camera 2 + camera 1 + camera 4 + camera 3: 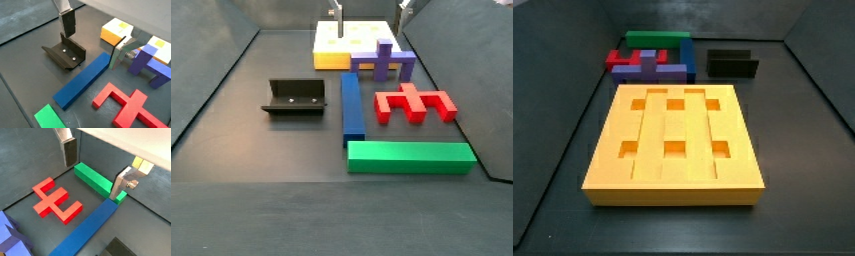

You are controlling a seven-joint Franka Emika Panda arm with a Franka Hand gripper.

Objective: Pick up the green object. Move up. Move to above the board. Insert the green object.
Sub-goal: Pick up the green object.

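The green object is a long plain bar lying flat on the dark floor, also seen in both side views. My gripper is open and empty, well above the floor. In this wrist view the green bar lies below the gap between its fingers. In a side view only the fingertips show at the frame's upper edge. The board is a thick orange-yellow slab with grooves and six square holes, apart from the pieces; it also shows in the other views.
A blue bar lies with one end at the green bar. A red piece and a purple piece lie between the green bar and the board. The fixture stands beside the blue bar. Dark walls enclose the floor.
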